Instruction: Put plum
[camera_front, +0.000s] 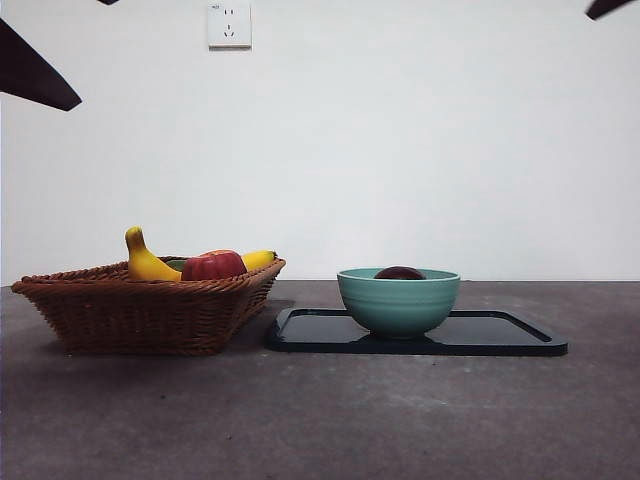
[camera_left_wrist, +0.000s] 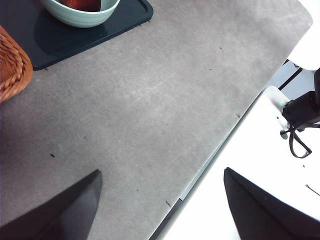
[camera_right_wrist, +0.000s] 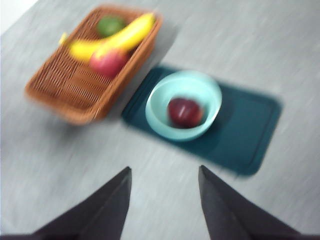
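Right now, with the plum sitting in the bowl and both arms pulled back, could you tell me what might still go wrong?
The bowl stands at the left end of the dark tray, close to the wicker basket, so an arm reaching for one might nudge the other. The plum lies loose in the bowl and could roll if it is bumped. The right wrist view is blurred, so its positions are uncertain.

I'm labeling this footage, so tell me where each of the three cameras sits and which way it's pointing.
Front view: low, at table height, looking level across at the basket, bowl and tray; only dark arm tips show at the top corners.
Left wrist view: on the left arm, looking down at bare table near its edge; left hand open.
Right wrist view: high on the right arm, blurred, looking down; right hand open.
All three share the bowl holding the plum.
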